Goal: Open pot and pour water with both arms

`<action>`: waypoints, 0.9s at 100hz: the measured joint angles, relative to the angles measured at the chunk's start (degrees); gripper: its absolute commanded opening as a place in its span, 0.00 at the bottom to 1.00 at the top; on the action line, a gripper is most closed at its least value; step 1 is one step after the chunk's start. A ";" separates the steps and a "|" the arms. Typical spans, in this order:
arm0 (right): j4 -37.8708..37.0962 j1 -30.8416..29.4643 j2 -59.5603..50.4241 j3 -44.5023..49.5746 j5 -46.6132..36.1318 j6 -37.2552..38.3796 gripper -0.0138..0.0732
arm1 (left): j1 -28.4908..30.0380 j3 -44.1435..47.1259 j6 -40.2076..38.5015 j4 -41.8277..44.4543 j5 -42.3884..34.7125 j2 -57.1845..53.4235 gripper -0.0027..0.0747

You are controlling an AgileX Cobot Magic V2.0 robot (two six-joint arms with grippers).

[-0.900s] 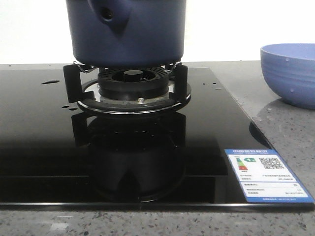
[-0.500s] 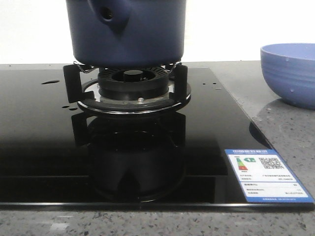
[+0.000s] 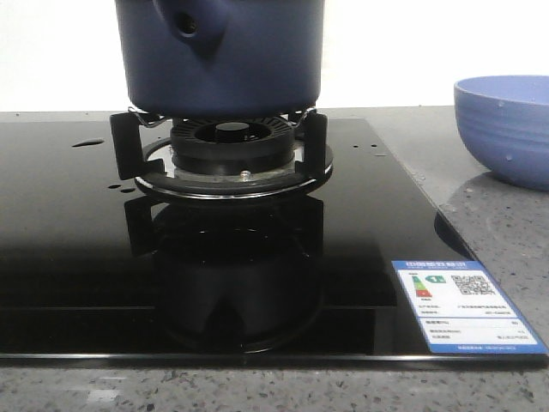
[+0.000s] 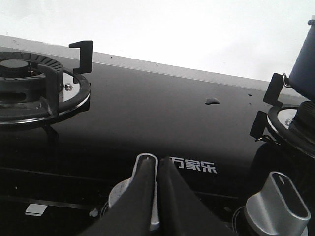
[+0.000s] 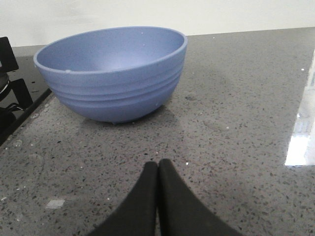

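Pot (image 3: 220, 53) on burner (image 3: 230, 148); L tool (image 4: 156, 173) & R tool (image 5: 157, 173) both pressed together, empty

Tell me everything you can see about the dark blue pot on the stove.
The pot is a large dark navy cylinder with a smooth matte wall, narrowing slightly toward its base. A tapered stub with a round hole sticks out of its side toward the front camera. It stands upright on the black prongs of the burner support, above the burner. Its top is cut off in the front view, so a lid cannot be confirmed. Neither pincer touches it.
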 measured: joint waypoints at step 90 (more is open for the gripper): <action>30.44 0.00 0.00 -6.87 0.47 -3.05 0.10 | 0.00 -6.67 -0.03 -25.54 -2.25 0.00 0.01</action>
